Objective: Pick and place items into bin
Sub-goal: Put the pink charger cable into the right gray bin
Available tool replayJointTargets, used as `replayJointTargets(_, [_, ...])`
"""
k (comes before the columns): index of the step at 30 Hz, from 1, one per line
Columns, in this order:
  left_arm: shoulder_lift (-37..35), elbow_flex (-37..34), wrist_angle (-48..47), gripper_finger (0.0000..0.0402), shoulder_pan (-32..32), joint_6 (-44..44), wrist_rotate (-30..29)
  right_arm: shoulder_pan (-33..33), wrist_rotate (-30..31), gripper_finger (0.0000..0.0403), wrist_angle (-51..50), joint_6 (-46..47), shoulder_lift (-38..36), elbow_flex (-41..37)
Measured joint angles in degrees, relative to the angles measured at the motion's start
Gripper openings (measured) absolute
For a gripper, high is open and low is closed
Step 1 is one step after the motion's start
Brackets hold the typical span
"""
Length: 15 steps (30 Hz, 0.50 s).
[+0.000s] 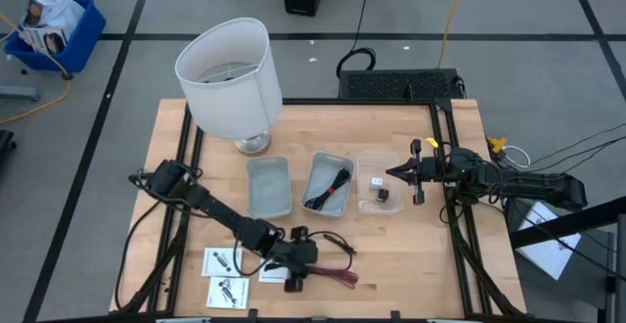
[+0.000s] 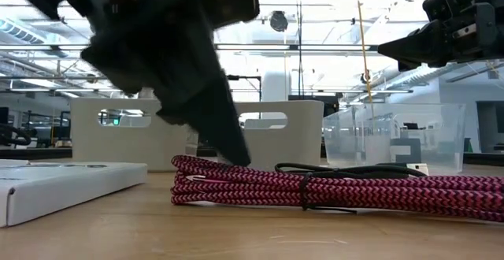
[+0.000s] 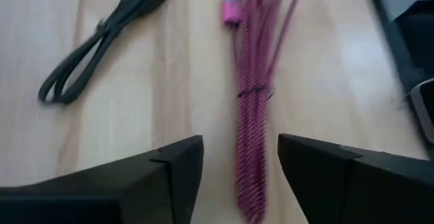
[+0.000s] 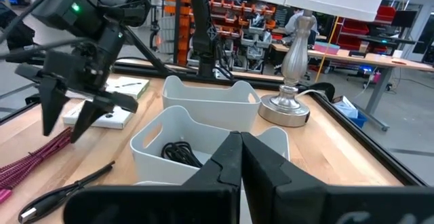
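Magenta coiled cable point(image 3: 252, 108) lies on the table's near edge w/ a black cable point(image 3: 95, 44) beside it. Left gripper point(image 1: 293, 277) hovers over the magenta one, fingers apart, straddling it w/o contact. Right gripper point(image 1: 417, 172) waits by the clear bin point(image 1: 380, 182), fingers together.

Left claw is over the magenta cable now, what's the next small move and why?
Probably lower the left claw straight down and close. Its fingers are open and straddle the magenta cable, which lies flat on the table, not yet gripped. The right claw waits by the clear bin.
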Motion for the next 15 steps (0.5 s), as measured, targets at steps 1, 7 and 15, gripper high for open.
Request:
replayJointTargets(1, [-0.01, 0.06, 0.83, 0.0199, -0.08, 0.25, 0.21, 0.00, 0.00, 0.0000, 0.02, -0.01, -0.01, 0.00])
replayJointTargets(7, [-0.03, 0.18, 5.08, 0.0200, -0.43, 2.70, 3.59, -0.01, 0.00, 0.0000, 0.02, 0.00, 0.01, 0.00])
replayJointTargets(15, [1.47, 0.19, 2.96, 0.0200, -1.23, 5.94, -0.22, -0.01, 0.00, 0.0000, 0.02, -0.02, -0.01, 0.00])
